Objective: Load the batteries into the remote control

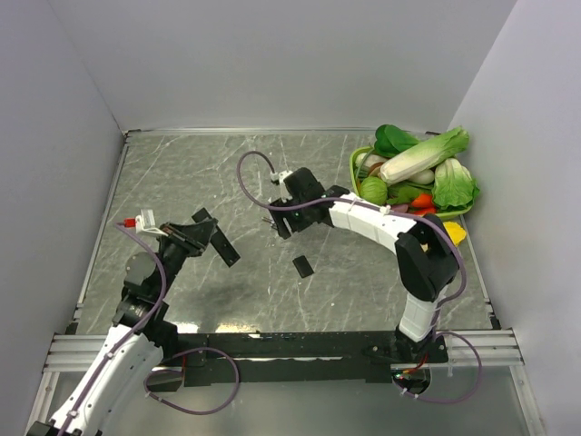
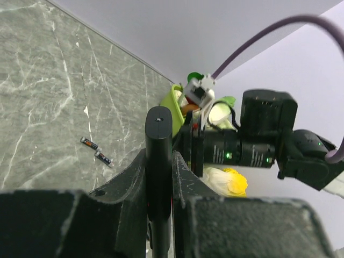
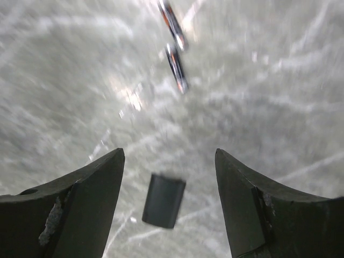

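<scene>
Overhead, two low wrist close-ups — batteries [image 3: 176, 69] common

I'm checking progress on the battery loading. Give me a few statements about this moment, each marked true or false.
1. The left claw is shut on the remote control. True.
2. The right claw grips a battery. False: it is open and empty above the table.
3. Both batteries lie loose on the table. True.
4. The cover piece sits in the vegetable basket. False: it lies flat on the table.
</scene>
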Available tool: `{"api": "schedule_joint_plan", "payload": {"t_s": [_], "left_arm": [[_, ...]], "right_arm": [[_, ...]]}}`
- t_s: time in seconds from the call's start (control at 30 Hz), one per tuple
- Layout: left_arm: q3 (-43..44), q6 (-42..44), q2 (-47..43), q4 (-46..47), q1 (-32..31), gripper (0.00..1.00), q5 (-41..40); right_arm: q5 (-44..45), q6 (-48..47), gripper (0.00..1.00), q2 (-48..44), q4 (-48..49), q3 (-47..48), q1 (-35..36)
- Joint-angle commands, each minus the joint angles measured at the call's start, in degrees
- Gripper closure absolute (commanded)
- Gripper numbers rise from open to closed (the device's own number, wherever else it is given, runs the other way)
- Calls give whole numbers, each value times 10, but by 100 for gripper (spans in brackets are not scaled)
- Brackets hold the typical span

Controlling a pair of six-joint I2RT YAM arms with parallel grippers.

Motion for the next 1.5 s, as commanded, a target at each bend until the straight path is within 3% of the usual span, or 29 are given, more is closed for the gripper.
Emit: {"api": "schedule_joint_plan", "payload": {"t_s": [0.0, 0.5, 0.67, 1.47], "left_arm": [[29, 3, -23, -25, 2, 99, 4], [49, 6, -65, -94, 2, 99, -7], [50, 8, -65, -95, 2, 99, -6], [55, 14, -49, -85, 2, 99, 4]], "right_arm": [[-53, -37, 25, 36, 38, 40, -5], [-31, -63, 55, 138, 16, 122, -6], [-20, -69, 61, 155, 5, 137, -4], [33, -96, 66, 196, -17, 143, 30]]}}
